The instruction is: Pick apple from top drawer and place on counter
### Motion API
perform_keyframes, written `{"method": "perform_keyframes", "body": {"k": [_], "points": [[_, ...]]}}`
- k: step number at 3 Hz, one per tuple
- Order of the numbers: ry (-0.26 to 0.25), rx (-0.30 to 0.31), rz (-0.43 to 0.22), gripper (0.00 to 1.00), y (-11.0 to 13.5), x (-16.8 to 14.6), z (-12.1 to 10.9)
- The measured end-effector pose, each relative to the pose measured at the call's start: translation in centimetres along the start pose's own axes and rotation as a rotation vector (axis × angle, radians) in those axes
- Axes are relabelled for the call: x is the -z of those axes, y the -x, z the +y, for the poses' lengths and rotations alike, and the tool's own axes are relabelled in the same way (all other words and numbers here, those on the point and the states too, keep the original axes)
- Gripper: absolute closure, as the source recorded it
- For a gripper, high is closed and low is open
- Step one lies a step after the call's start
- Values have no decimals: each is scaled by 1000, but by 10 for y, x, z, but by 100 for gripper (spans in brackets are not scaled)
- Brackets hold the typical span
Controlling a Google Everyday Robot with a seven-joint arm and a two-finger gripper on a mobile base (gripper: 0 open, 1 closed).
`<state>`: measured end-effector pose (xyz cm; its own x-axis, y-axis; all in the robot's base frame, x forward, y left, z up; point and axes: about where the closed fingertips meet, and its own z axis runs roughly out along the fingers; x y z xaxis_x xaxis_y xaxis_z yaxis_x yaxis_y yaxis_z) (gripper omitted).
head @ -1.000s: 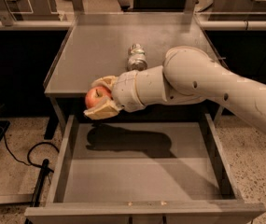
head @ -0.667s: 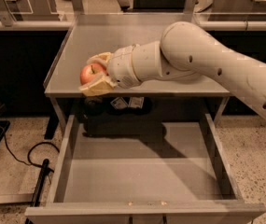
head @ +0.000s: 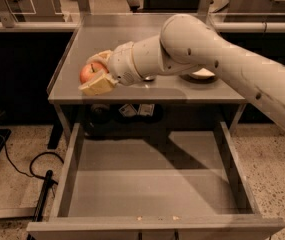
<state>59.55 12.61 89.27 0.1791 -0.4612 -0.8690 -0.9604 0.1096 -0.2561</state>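
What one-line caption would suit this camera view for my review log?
The gripper clasps the apple over the left front of the counter, top drawer open below.

apple (head: 88, 74): glossy red skin, smooth
gripper (head: 95, 72): by counter's front-left corner, clamped on apple; pale matt pads (head: 98, 85), perhaps plastic
counter (head: 117, 39): smooth grey metal, faint sheen
top drawer (head: 152, 189): grey metal, matt bottom
arm (head: 207, 49): off-white shell, smooth, satin, plastic-looking
floor (head: 272, 154): speckled, stone-like, dull

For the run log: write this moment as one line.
gripper: shut on apple | position: over counter, left front | top drawer: open, apple out
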Motion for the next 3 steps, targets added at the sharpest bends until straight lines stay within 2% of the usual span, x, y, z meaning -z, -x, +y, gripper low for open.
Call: {"method": "perform_keyframes", "body": {"k": [1,2,3], "points": [[43,-36,-9,100,-11,-15,-15],[37,-43,-10,100,-17,-14,-20],[35,-60,-24,100,-20,-17,-36]]}}
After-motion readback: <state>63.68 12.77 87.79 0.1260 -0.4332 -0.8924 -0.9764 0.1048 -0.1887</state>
